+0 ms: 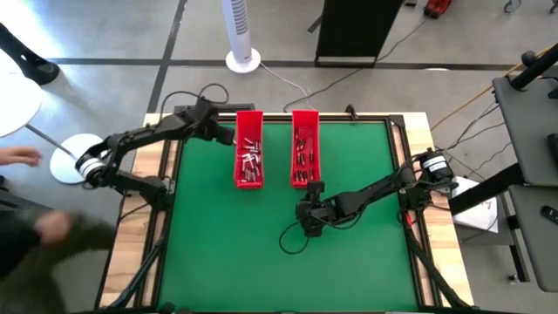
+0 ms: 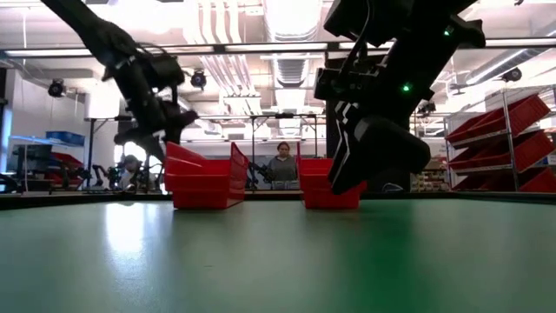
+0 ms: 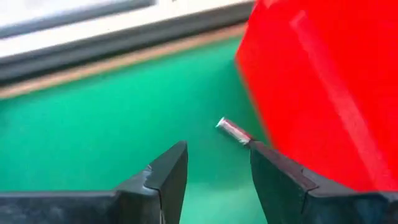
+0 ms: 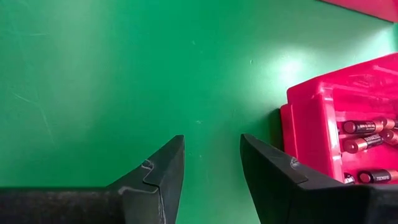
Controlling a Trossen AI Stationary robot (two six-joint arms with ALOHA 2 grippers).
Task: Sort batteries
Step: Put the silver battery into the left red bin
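Two long red trays stand side by side at the table's far middle. The left tray point(image 1: 248, 148) holds several silvery batteries point(image 1: 251, 157). The right tray point(image 1: 304, 146) holds darker, copper-ended batteries point(image 4: 367, 127). My left gripper point(image 1: 228, 135) point(image 3: 217, 162) is open, beside the left tray's outer wall point(image 3: 323, 81) near its far end. One silvery battery point(image 3: 231, 130) shows just past one fingertip, next to that wall. My right gripper point(image 1: 311, 199) point(image 4: 211, 155) is open over bare mat at the right tray's near end point(image 4: 311, 124), with nothing between its fingers. My left gripper has one fingertip point(image 3: 261, 152) right at the near end of the single battery point(image 3: 242, 137). I cannot tell whether it touches it. Nothing is between the fingers.
The green mat point(image 1: 261, 253) is bare across the near half of the table. A person's hand point(image 1: 22, 157) and sleeve show beyond the table's left edge. Another person point(image 2: 282, 165) sits far behind the table. A fan base point(image 1: 242, 59) stands past the far edge.
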